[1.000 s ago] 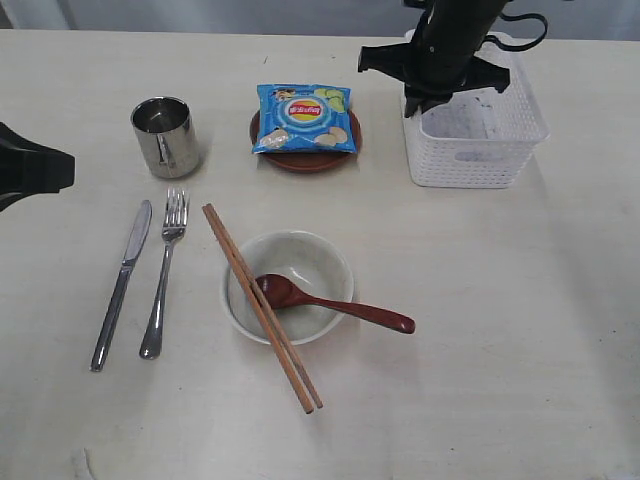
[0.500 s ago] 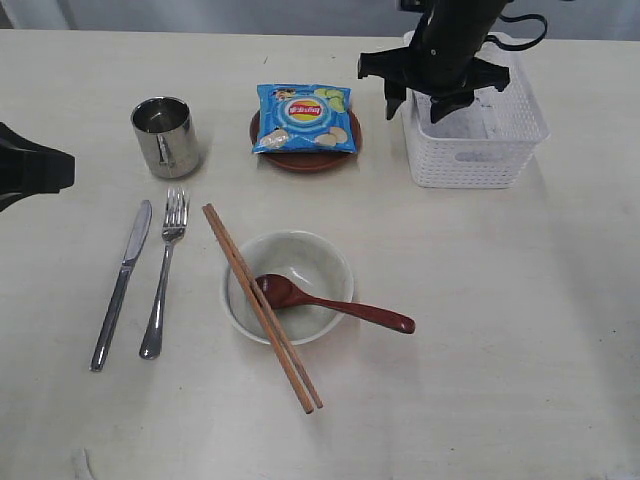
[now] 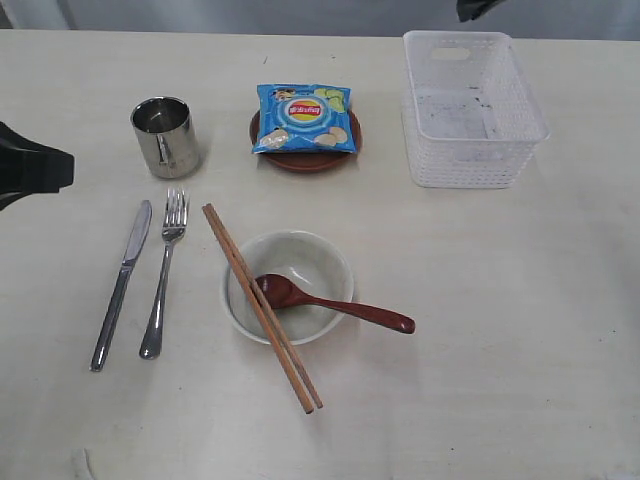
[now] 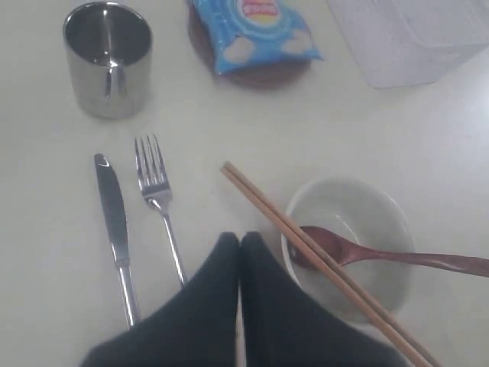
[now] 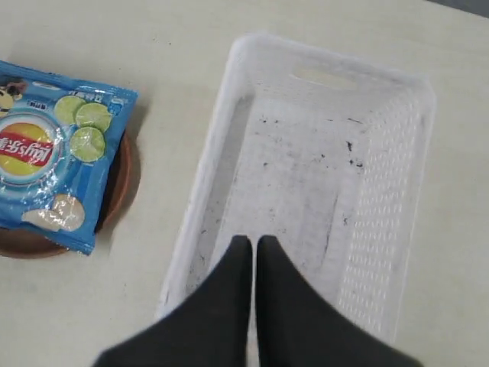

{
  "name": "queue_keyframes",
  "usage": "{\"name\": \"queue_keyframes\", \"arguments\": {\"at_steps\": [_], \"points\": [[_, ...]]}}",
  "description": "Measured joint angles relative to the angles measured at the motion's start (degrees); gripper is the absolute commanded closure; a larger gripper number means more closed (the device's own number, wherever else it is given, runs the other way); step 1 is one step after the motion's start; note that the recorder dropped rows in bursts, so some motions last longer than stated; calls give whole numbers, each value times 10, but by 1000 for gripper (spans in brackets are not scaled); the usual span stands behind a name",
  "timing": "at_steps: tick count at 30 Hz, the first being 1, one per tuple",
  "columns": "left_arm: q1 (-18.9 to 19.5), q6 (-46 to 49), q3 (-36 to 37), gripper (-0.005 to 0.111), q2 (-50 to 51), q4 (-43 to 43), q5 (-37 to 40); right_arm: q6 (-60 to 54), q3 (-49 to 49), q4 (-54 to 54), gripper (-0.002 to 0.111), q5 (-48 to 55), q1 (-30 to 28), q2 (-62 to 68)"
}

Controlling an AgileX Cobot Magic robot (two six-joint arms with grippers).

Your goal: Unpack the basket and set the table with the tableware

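Observation:
The white basket [image 3: 473, 110] stands empty at the back right of the table [image 3: 500, 300]. High above its inside [image 5: 306, 176] hangs my right gripper [image 5: 254, 243], shut on nothing. On the table lie the steel knife [image 3: 122, 283] and fork [image 3: 165, 270], with the steel cup [image 3: 165, 135] behind them. The off-white bowl [image 3: 290, 285] holds the dark red spoon [image 3: 330, 303], and wooden chopsticks [image 3: 262, 305] rest across its rim. A brown plate [image 3: 305, 155] sits behind the bowl. My left gripper [image 4: 240, 241] is shut and empty, above the table left of the knife and fork.
A blue chip bag [image 3: 303, 117] lies on the brown plate. The left arm's dark body [image 3: 30, 168] juts in at the left edge. A bit of the right arm [image 3: 478, 8] shows at the top edge.
The right arm has lifted up out of the basket and nearly left the exterior view. Its jaws are still shut. The left arm stays still.

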Motion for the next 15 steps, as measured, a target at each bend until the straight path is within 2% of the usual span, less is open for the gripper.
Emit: {"name": "queue_keyframes", "arguments": {"at_steps": [3, 6, 12, 15], "points": [[0, 1, 0, 107, 0, 6, -1, 2, 50, 0, 108, -29, 0, -48], [0, 1, 0, 107, 0, 15, -6, 8, 154, 10, 108, -132, 0, -124], [0, 1, 0, 107, 0, 18, -16, -33, 451, 48, 108, -491, 22, -324], [0, 1, 0, 107, -2, 19, -26, -70, 538, 48, 108, -642, 50, -418]]}}
